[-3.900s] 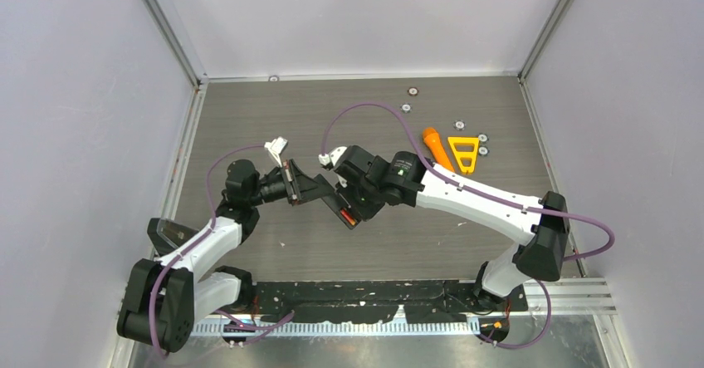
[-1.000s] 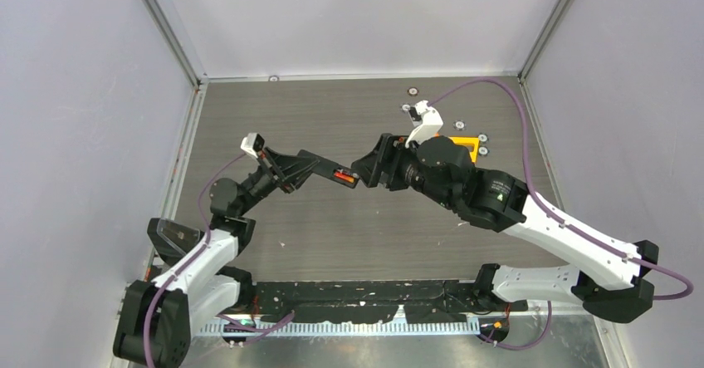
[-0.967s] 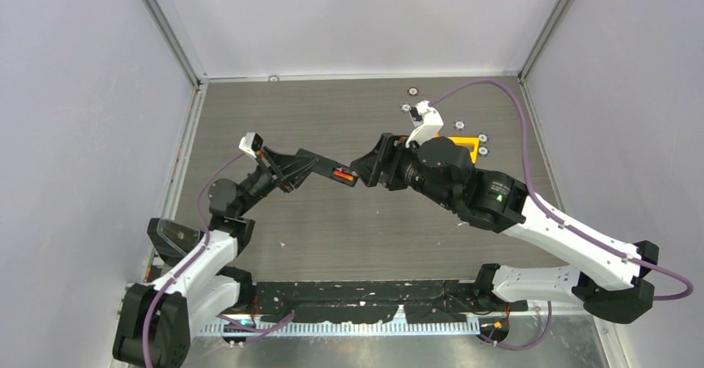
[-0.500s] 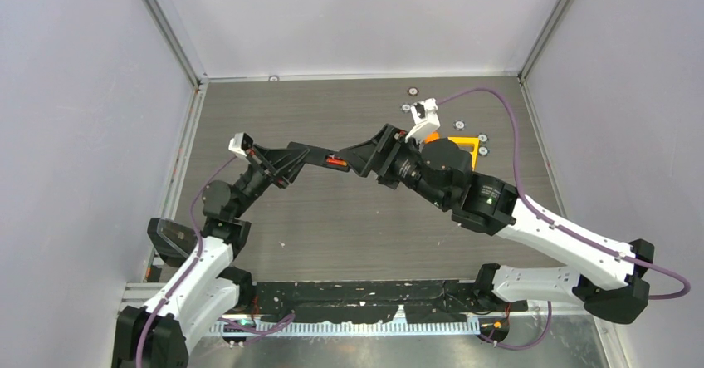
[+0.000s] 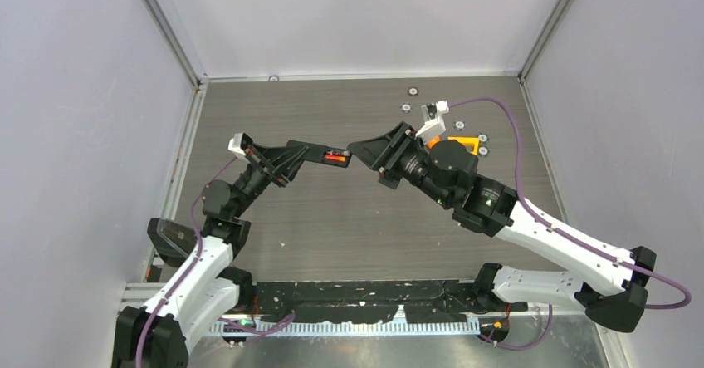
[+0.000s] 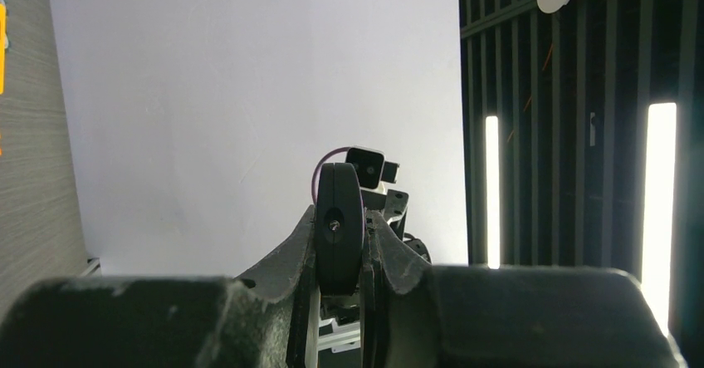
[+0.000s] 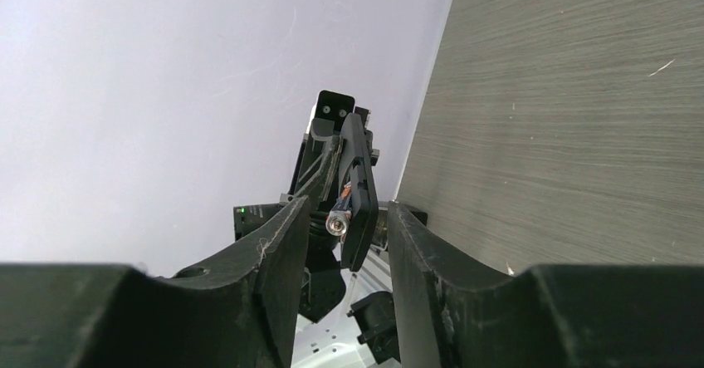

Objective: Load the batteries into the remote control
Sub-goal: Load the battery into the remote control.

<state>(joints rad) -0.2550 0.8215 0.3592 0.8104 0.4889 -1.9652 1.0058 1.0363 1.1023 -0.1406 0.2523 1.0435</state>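
Observation:
My left gripper (image 5: 292, 157) is shut on the black remote control (image 5: 320, 153) and holds it in the air, pointing right. A red-orange battery (image 5: 335, 158) lies in its open compartment near the free end. In the left wrist view the remote (image 6: 339, 218) shows end-on, clamped in the left gripper (image 6: 340, 239). My right gripper (image 5: 359, 149) is open, its tips just off the remote's free end. In the right wrist view the remote (image 7: 359, 181) and a battery's metal end (image 7: 337, 223) show beyond the open right gripper (image 7: 349, 212). The dark grey battery lies beside the red-orange one.
The orange flashlight (image 5: 432, 139) and yellow triangular frame (image 5: 467, 146) lie at the back right, partly behind my right arm. Small silver discs (image 5: 407, 108) are scattered near the back edge. Grey walls close in the wooden table (image 5: 332, 235).
Both grippers have risen and moved toward the back with the remote. The right gripper, earlier against the remote's end, now sits slightly right of it.

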